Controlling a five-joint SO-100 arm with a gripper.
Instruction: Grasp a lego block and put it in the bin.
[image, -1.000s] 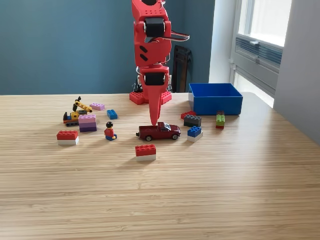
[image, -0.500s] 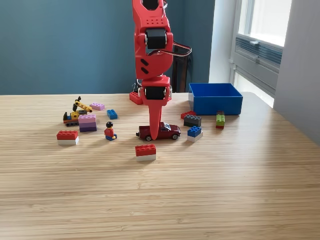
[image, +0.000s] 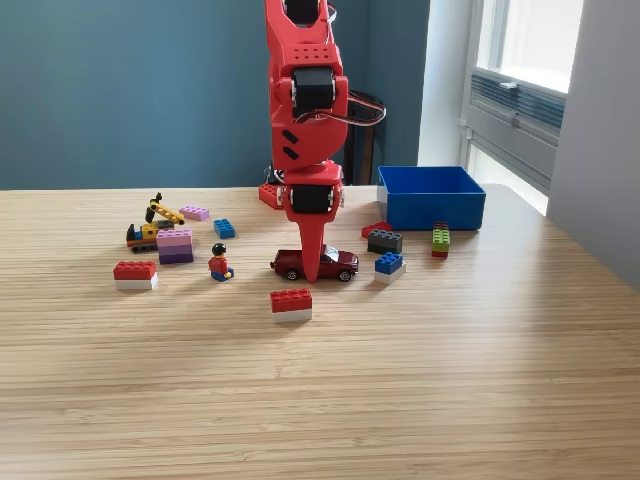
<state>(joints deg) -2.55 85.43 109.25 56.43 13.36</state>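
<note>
Gripper (image: 311, 272) points down, tip in front of toy car (image: 316, 264); fingers open or closed, cannot tell. Red-white brick (image: 291, 304) lies on table (image: 450, 380), just before tip. Bin (image: 431, 196) at back, exterior view's right. Brick probably light, stiff, smooth; pinch flat opposite sides.

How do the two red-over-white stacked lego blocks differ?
The red-and-white block in front of the gripper lies nearest the camera, just below the red gripper tip; the red-and-white block at the exterior view's left lies far from it. The front one looks slightly taller. Both lie flat, red above white, untouched.
</note>
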